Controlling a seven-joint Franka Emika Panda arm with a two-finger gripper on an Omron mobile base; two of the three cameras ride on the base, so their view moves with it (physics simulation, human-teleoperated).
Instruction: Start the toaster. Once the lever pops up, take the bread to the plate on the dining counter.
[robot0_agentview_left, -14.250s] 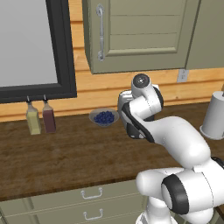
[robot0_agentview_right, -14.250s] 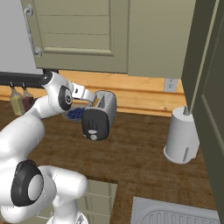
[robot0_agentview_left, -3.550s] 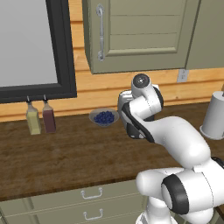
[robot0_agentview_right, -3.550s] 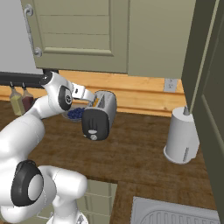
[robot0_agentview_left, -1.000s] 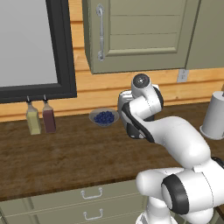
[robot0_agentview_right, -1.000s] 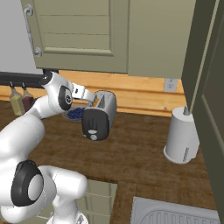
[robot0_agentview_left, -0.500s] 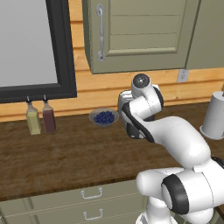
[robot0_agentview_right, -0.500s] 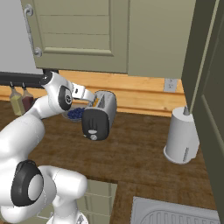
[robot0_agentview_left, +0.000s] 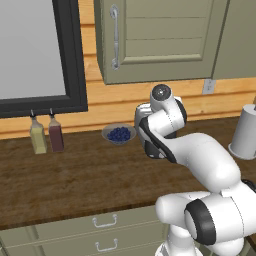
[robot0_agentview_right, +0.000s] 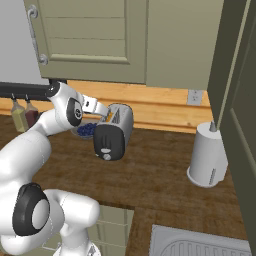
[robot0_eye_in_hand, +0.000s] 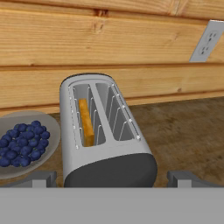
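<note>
Toaster (robot0_agentview_right: 115, 131) stands on the dark wood-grain surface (robot0_agentview_right: 165, 170) close to the plank wall, its dark end panel with a small pale knob (robot0_agentview_right: 106, 156) turned toward the robot and its two slots open upward. In the hand view the toaster (robot0_eye_in_hand: 103, 133) sits between the two finger tips (robot0_eye_in_hand: 183, 178) of the tool (robot0_eye_in_hand: 109, 179), which stand wide apart, one on each side of the dark end panel, clamped on nothing; whether either tip touches the casing cannot be told. The bread (robot0_eye_in_hand: 86, 122) stands on edge down in the slot on the left of that view, a golden-crusted slice with its top edge below the rim, while the other slot shows bare wire guides. Just beside the toaster, on the left of the hand view, lies a small bowl of blue berries (robot0_eye_in_hand: 22, 144); in the left base view the same bowl (robot0_agentview_left: 119, 134) rests near the wall, with the arm's wrist in front of the toaster. Further along the wall, two bottles (robot0_agentview_left: 46, 136) stand under the dark-framed window (robot0_agentview_left: 35, 55). On the other side, well apart from the toaster, a tall grey cylinder (robot0_agentview_right: 207, 156) stands on the surface below a wall socket (robot0_agentview_right: 194, 97).
</note>
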